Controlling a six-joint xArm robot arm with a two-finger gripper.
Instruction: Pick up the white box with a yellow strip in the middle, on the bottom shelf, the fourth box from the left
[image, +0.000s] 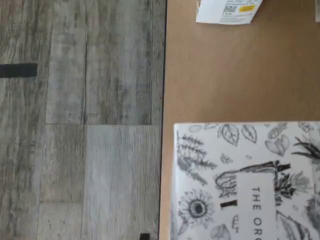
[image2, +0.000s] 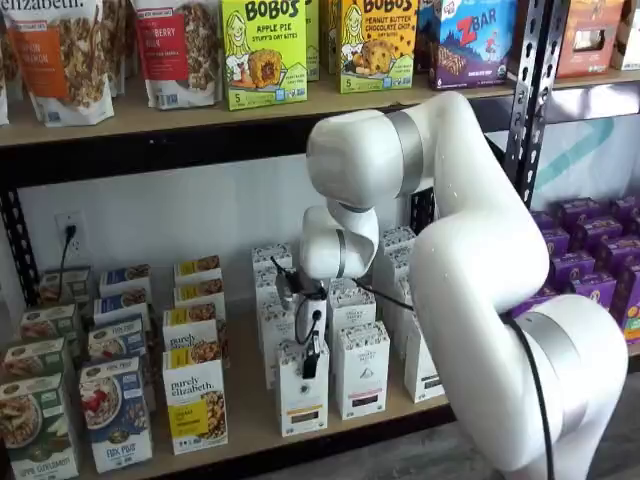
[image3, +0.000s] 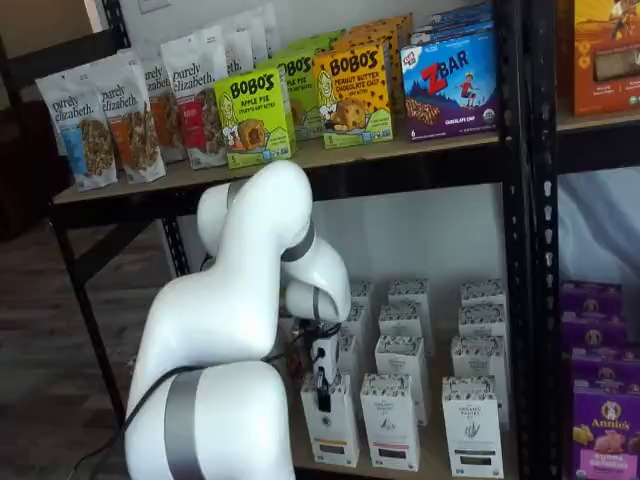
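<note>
Wrist view alone: white box (image: 247, 182) patterned top.

The tall narrow white carton (image2: 301, 392) stands at the front of the long light-tan wooden board (image2: 250, 428), right of the yellow-panelled granola box (image2: 196, 404).

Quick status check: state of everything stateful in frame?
pincer: lowered at the white box's top; no finger gap visible, so open or shut can't be told.
white box: upright in the front row, resting on the bottom shelf, not lifted.
pink-strip carton: upright beside the white box.
purely elizabeth box: upright at the shelf front.
</note>
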